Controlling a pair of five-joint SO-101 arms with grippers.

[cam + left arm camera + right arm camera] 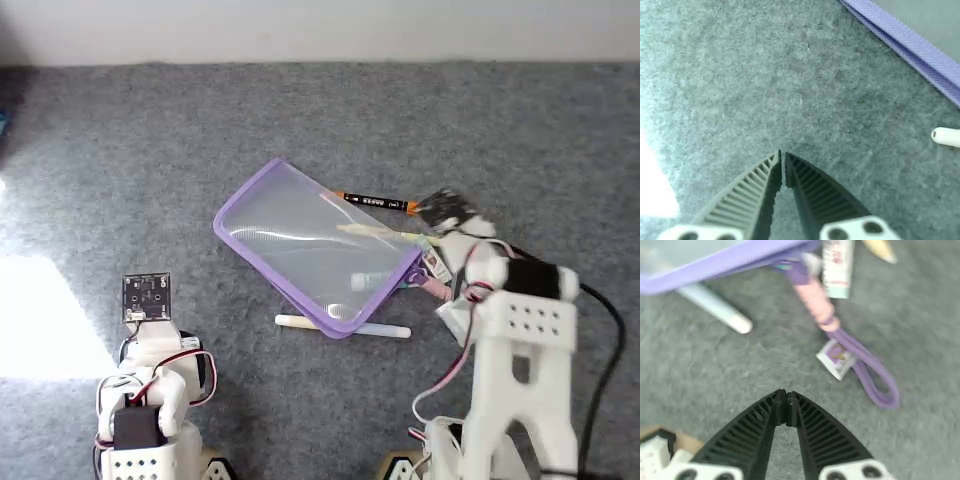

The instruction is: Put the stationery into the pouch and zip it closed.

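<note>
The translucent pouch (315, 250) with purple trim lies flat mid-table, a white item (370, 281) inside it. A black and orange marker (375, 201) and a cream pencil (385, 231) lie at its far right edge. A white pen (343, 326) sticks out from under its near edge. The pouch's pink zip pull (812, 295) trails a purple loop strap (867, 367) with a small tag (836, 357). My right gripper (786, 402) is shut and empty just above the felt, close to that strap. Also shut and empty, my left gripper (781, 161) hangs over bare felt, short of the pouch edge (910, 45).
Grey felt covers the table. The left arm (150, 360) sits folded at the near left with a square black circuit board on it. The right arm (510, 300) stands by the pouch's right corner. A bright patch of light falls at the left edge.
</note>
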